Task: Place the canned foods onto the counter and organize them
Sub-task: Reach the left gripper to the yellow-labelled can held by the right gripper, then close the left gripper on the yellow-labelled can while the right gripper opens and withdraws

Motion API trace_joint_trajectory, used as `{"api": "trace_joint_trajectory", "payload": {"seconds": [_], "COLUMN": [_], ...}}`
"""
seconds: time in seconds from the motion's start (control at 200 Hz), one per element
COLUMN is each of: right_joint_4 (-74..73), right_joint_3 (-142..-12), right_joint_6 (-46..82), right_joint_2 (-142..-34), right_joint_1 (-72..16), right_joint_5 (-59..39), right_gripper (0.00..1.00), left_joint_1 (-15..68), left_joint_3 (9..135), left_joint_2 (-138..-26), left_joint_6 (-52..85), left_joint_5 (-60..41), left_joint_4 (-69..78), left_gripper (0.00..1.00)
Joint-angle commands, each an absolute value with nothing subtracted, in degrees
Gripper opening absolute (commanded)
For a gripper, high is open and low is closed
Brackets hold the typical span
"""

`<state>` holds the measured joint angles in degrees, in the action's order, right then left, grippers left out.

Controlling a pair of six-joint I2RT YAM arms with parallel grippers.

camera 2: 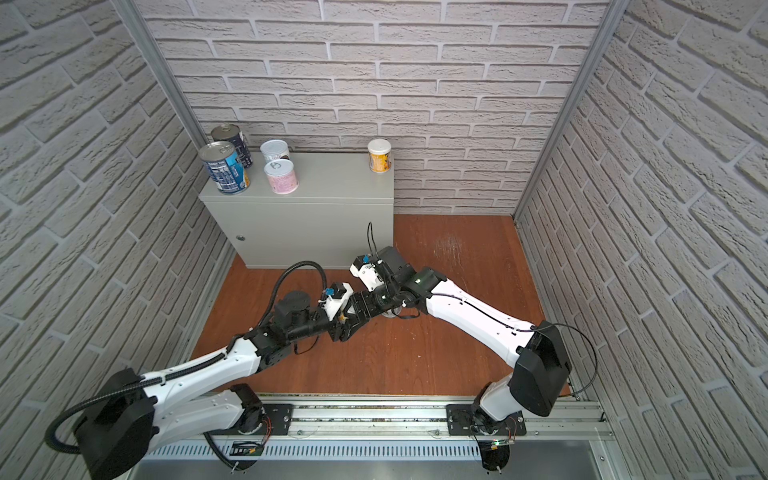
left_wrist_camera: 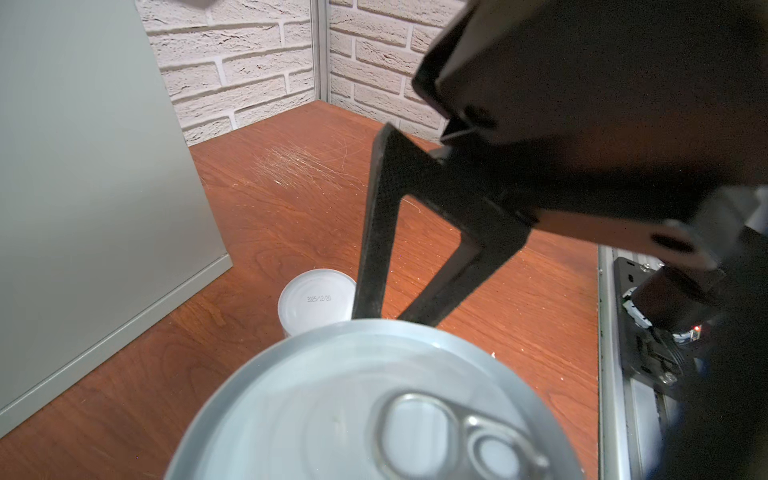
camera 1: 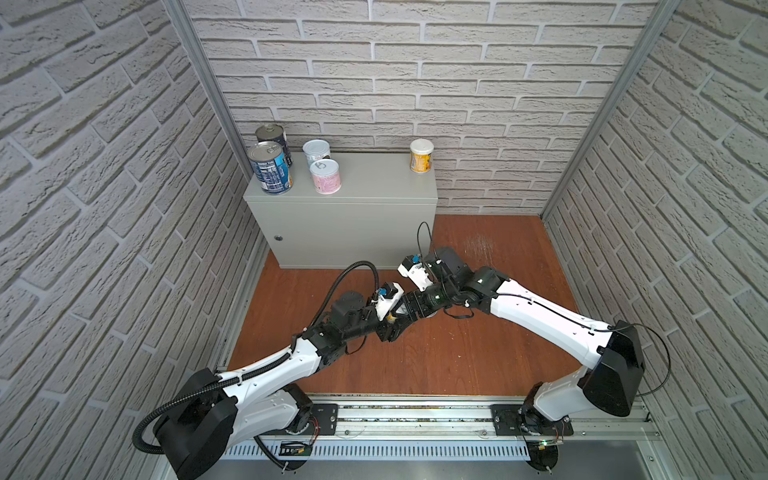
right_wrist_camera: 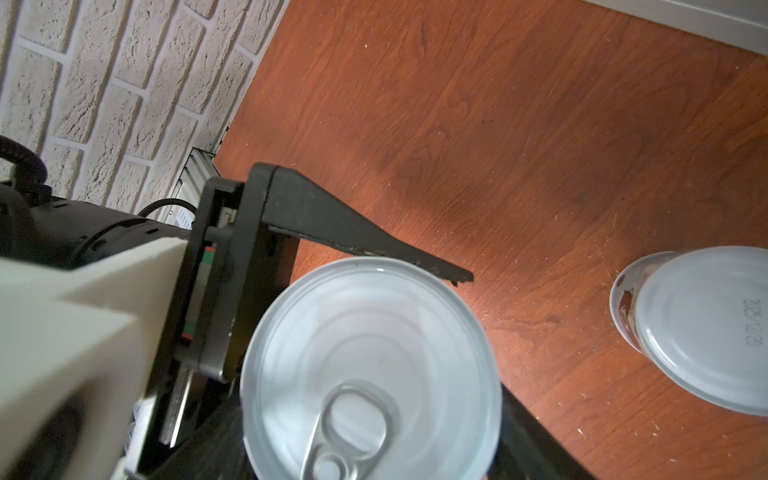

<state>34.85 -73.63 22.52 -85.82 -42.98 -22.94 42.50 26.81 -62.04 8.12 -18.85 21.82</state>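
A short can with a silver pull-tab lid [right_wrist_camera: 370,365] and a bit of yellow label [camera 1: 391,318] hangs over the wooden floor between both arms. My left gripper [camera 1: 397,326] and right gripper [camera 1: 409,311] are both shut on it from opposite sides. The right gripper's black finger [left_wrist_camera: 372,232] meets the far rim of its lid [left_wrist_camera: 332,407]. Another white-lidded can [left_wrist_camera: 318,299] stands on the floor close by, also seen in the right wrist view [right_wrist_camera: 702,328]. On the grey counter [camera 1: 374,183] stand two blue cans [camera 1: 270,166], a white-labelled can [camera 1: 316,151], a pink one [camera 1: 325,175] and a yellow one [camera 1: 422,156].
Brick walls close in the left, back and right sides. The counter's front face [camera 1: 340,232] rises just behind the arms. A metal rail [camera 1: 415,419] carrying both arm bases runs along the near edge. Bare wooden floor [camera 1: 498,257] lies to the counter's right.
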Motion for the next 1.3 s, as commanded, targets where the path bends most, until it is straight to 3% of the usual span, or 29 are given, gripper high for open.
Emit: {"api": "trace_joint_trajectory", "payload": {"seconds": [0.0, 0.525, 0.615, 0.745, 0.905, 1.13, 1.295], "right_joint_4": [30.25, 19.52, 18.55, 17.98, 19.75, 19.53, 17.46], "right_joint_3": [-73.13, -67.81, -67.07, -66.23, -65.83, -62.72, -60.23], "right_joint_6": [23.26, 28.18, 28.55, 28.56, 25.78, 23.47, 24.32], "right_joint_2": [-84.37, -82.41, -81.59, -80.48, -78.57, -73.08, -70.1], "right_joint_1": [-43.24, -43.34, -43.33, -43.33, -43.4, -43.33, -43.33], "right_joint_5": [-26.57, -26.24, -25.44, -23.64, -21.88, -18.42, -19.07], "right_gripper": [0.22, 0.23, 0.32, 0.58, 0.77, 0.88, 0.89], "left_joint_1": [42.54, 42.33, 42.19, 41.95, 41.09, 40.43, 40.31], "left_joint_3": [26.47, 24.96, 25.34, 26.61, 27.85, 29.79, 30.66], "left_joint_2": [-59.53, -54.09, -52.81, -50.56, -47.55, -45.42, -46.2], "left_joint_6": [8.55, 14.91, 15.93, 17.93, 20.1, 21.08, 20.27], "left_joint_5": [-16.52, -4.49, -3.53, -1.14, 0.84, 1.67, 2.01], "left_joint_4": [29.26, 30.25, 28.9, 25.83, 22.63, 18.9, 19.21], "left_gripper": [0.69, 0.66, 0.63, 0.62, 0.62, 0.62, 0.6]}}
